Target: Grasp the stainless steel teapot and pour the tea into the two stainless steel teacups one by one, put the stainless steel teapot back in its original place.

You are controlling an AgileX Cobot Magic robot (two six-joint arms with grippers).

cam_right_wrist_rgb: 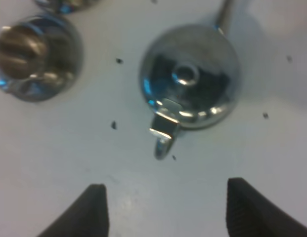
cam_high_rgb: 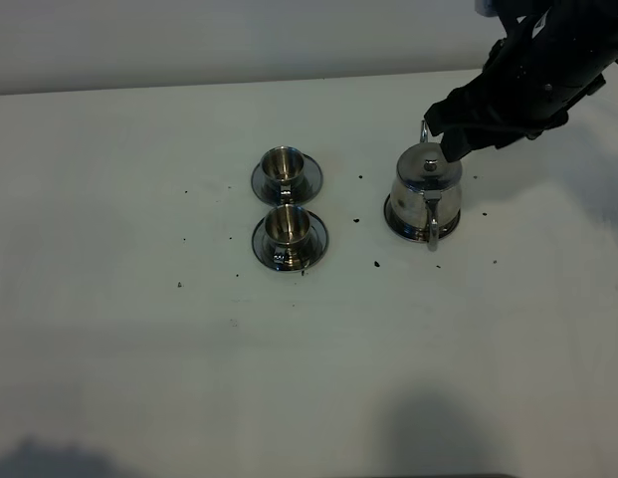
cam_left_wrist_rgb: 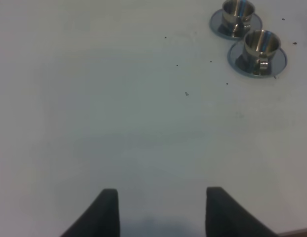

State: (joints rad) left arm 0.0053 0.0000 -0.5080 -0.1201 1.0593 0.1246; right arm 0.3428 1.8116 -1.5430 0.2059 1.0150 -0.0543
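White tabletop (cam_high_rgb: 139,349) fills every view, and your black right arm (cam_high_rgb: 532,70) leans over the shiny bell-shaped steel teapot (cam_high_rgb: 425,184), which sits on its wide round steel saucer (cam_high_rgb: 391,219), far edge covered. Only the wrist views show you that the right gripper (cam_right_wrist_rgb: 165,197) and left gripper (cam_left_wrist_rgb: 163,197) are both spread wide and empty. Two small steel teacups (cam_high_rgb: 282,164) (cam_high_rgb: 286,224) stand left of the pot, dark specks (cam_high_rgb: 376,264) between.

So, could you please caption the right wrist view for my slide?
Open right claw facing the loop handle of the stainless steel teapot, one teacup nearby.
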